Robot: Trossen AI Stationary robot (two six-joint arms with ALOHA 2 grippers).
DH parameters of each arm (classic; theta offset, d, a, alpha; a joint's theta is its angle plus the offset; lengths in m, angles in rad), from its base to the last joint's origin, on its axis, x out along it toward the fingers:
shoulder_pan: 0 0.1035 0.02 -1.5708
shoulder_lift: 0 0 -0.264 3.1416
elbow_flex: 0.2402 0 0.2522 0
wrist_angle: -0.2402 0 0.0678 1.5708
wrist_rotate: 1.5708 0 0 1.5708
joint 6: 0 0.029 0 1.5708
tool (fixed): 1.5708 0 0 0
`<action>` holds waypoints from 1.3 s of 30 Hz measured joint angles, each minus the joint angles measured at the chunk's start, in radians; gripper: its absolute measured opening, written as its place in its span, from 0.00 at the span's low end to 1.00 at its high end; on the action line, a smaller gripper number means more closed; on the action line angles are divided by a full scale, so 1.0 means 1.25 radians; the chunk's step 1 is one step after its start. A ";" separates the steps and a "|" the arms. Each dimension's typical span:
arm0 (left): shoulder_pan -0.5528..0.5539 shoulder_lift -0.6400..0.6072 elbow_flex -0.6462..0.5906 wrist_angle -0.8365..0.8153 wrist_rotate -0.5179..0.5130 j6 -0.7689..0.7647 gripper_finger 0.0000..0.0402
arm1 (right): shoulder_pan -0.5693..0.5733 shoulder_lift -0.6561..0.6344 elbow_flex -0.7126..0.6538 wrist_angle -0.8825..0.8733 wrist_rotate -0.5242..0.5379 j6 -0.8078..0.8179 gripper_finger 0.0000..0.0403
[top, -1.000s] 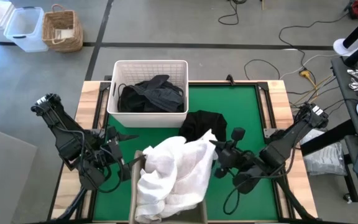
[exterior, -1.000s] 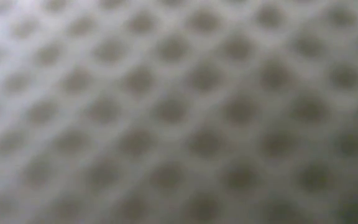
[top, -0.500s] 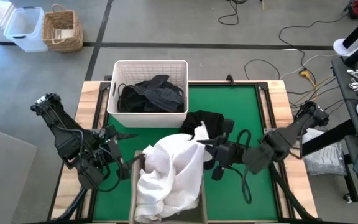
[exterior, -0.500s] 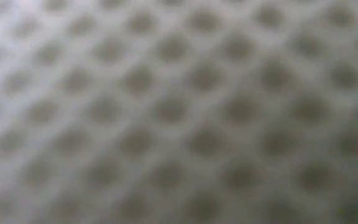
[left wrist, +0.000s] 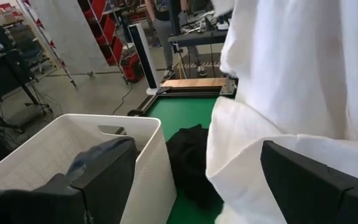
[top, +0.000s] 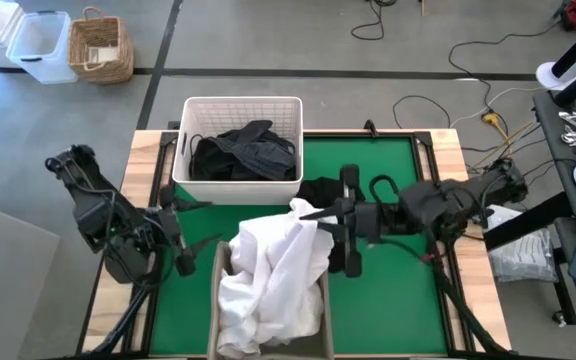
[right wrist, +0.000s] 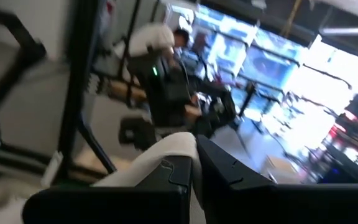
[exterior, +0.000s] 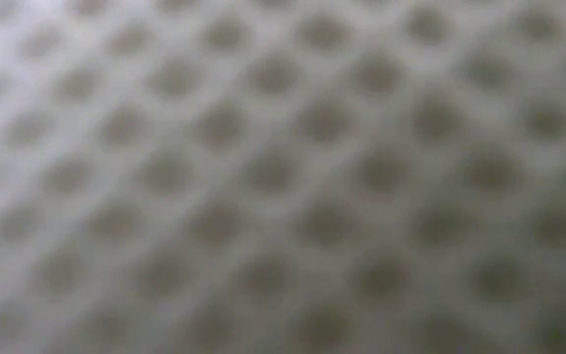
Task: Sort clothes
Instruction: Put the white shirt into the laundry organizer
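Observation:
A white garment (top: 273,270) is piled at the near middle of the green mat. Its top is drawn up into a peak where my right gripper (top: 310,212) is shut on it. A black garment (top: 326,192) lies crumpled on the mat just beyond the white one. More dark clothes (top: 243,155) lie inside the white basket (top: 180,150) at the far left. My left gripper (top: 193,225) stands open to the left of the white garment, touching nothing. In the left wrist view its fingers (left wrist: 104,177) frame the basket (left wrist: 73,140) and the white garment (left wrist: 291,93). My right gripper pinches the white garment's upper part (right wrist: 163,152) between its two shut fingers; an edge or a fold, I cannot tell. The fingers lie about level and come from the table's right. The cloth hangs below the peak (top: 298,212), its lower part resting on a tan bin.
A tan bin (top: 216,300) at the near edge holds the white garment's lower part. The low view (exterior: 283,177) is filled by a blurred mesh pattern. Off the table, on the floor at the far left, stand a wicker basket (top: 101,47) and a clear tub (top: 38,45).
My right gripper has risen and gone toward the table's far left, tipping up to level, still shut on the white garment. The garment's top has been drawn up into a peak while its lower part has stayed on the bin. My left gripper has drawn back slightly toward the left edge.

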 joint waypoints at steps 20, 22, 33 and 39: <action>0.000 -0.038 0.000 -0.017 0.001 -0.007 0.80 | -0.119 0.054 0.026 0.247 -0.430 0.241 0.03; 0.000 -0.040 0.000 -0.017 0.001 -0.007 0.80 | -0.118 0.068 0.040 0.246 -0.479 0.272 0.03; 0.000 -0.051 0.000 -0.019 0.001 -0.009 0.80 | -0.081 0.222 0.172 0.222 -0.593 0.449 0.03; 0.000 -0.052 0.000 -0.021 0.002 -0.009 0.80 | -0.055 0.277 0.218 0.133 -0.594 0.463 0.03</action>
